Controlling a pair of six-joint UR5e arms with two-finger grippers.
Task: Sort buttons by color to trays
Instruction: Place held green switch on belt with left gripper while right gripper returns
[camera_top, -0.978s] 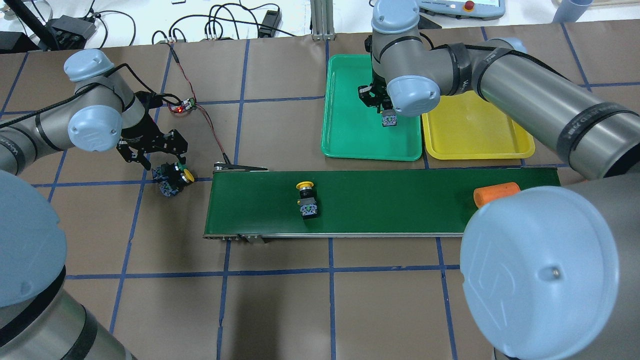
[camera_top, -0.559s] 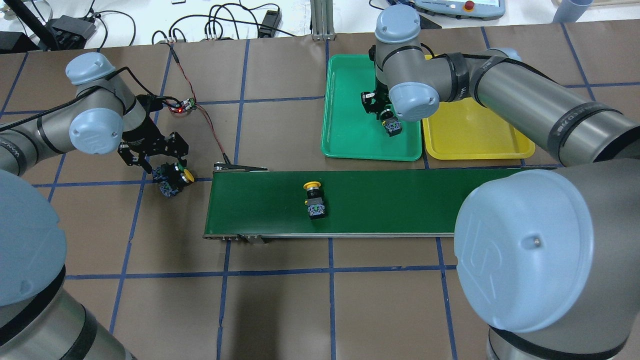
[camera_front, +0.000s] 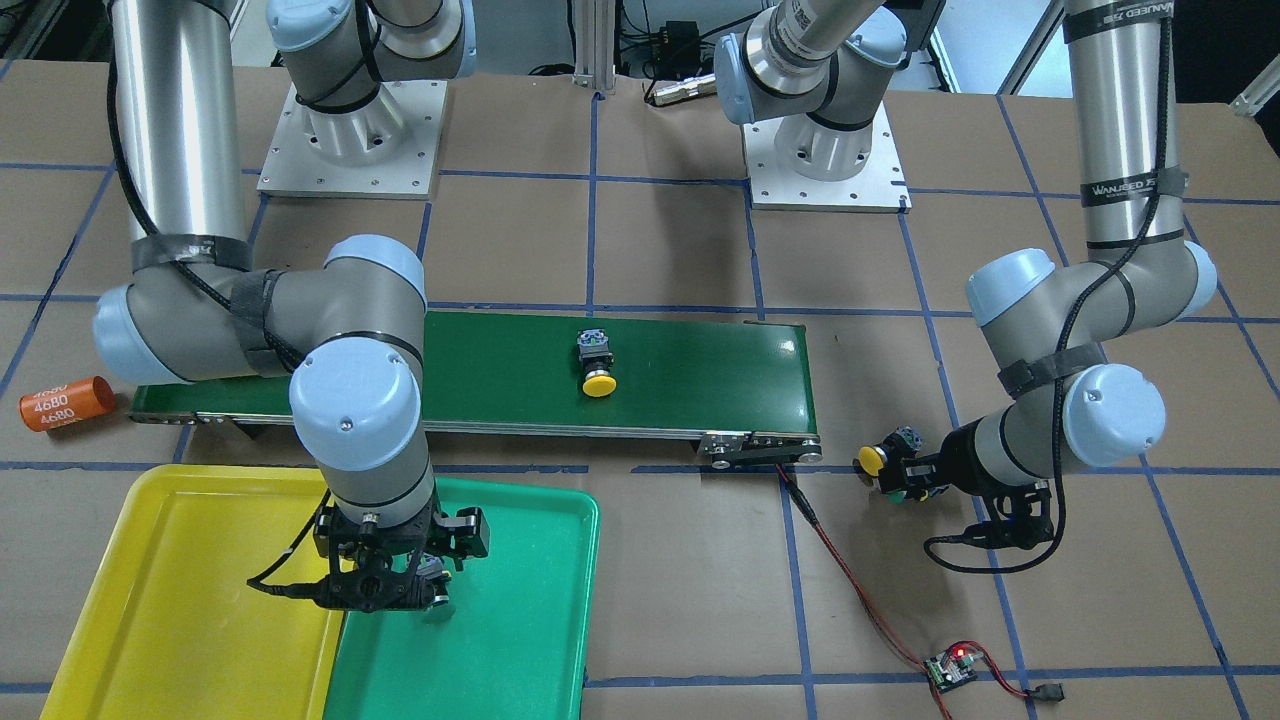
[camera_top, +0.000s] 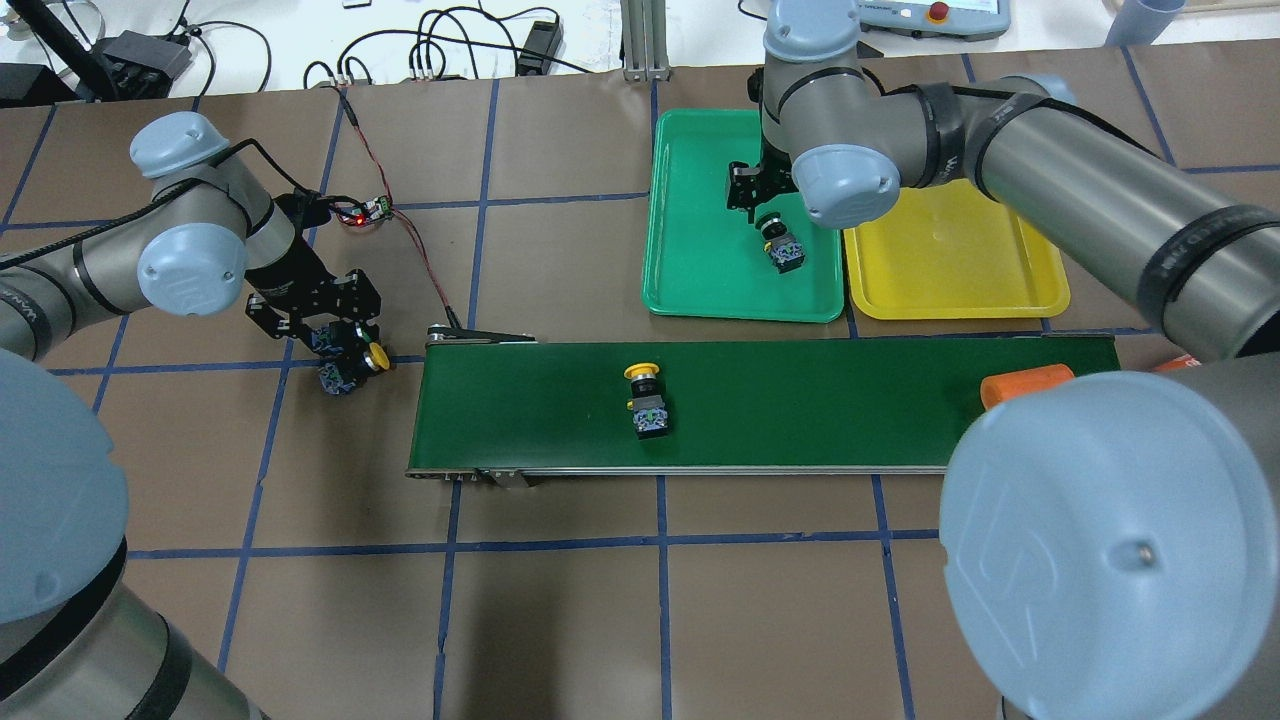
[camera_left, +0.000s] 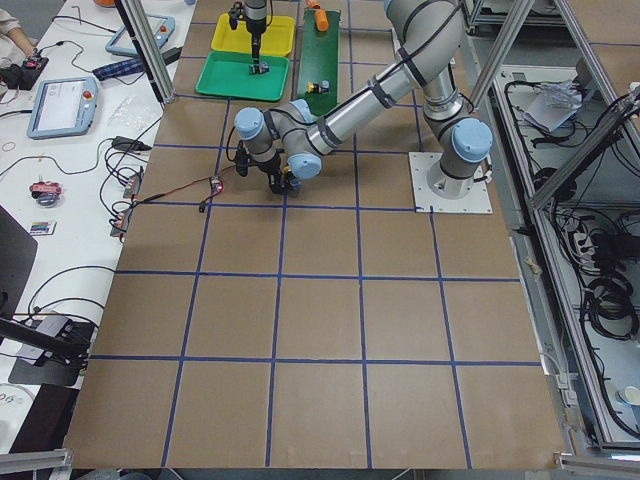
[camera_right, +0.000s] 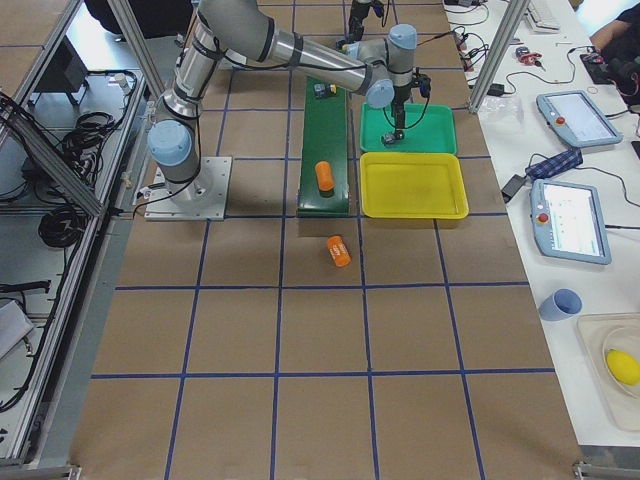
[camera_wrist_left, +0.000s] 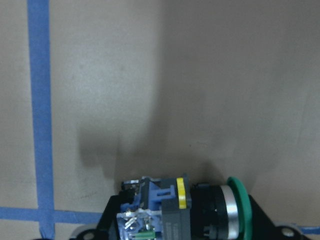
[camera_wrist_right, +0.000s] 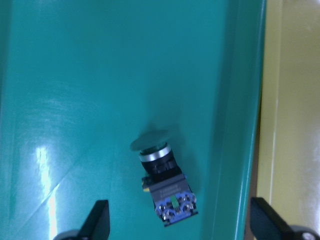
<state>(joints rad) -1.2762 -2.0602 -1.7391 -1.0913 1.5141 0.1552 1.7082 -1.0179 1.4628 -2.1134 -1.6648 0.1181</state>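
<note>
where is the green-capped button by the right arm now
In the overhead view the green-capped button lies on its side in the green tray, near the edge next to the yellow tray, under the open right gripper.

The overhead camera looks forward and down from behind the robot; the front one faces back, steeply. Both share the conveyor belt. Side cameras view the tabletop lengthwise, from afar. The right wrist camera hangs close over the green tray.
</note>
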